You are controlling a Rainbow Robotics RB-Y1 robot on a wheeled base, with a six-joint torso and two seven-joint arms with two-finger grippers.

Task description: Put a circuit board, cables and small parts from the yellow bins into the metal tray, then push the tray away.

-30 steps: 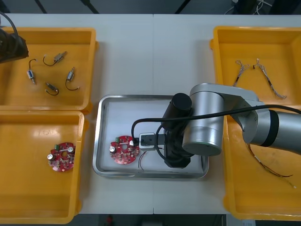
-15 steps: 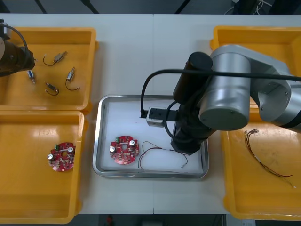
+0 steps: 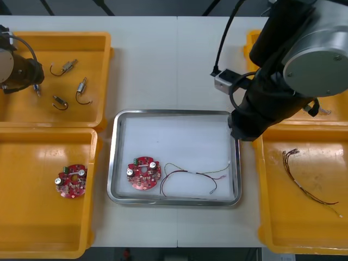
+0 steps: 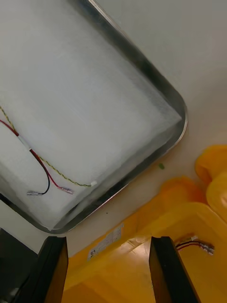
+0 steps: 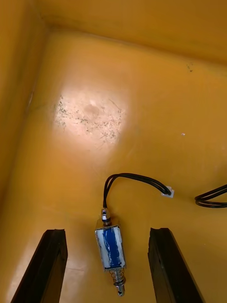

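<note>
- Light table: metal tray (image 3: 174,112) at centre, circuit board (image 3: 143,173) and red and yellow cable (image 3: 190,175) inside.
- I have the left gripper (image 5: 108,231) low in the far-left yellow bin (image 3: 65,37), jaws wide apart, holding nothing.
- Small metal part (image 5: 109,248) lies btwn the fingers, long axis along them; prob. my next pick.
- Right gripper (image 4: 108,239) spread, empty, near the tray's far right corner.

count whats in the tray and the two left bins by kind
red circuit boards: 2
small metal parts: 4, one below the left hand
red and yellow cables: 1
total: 7
</note>
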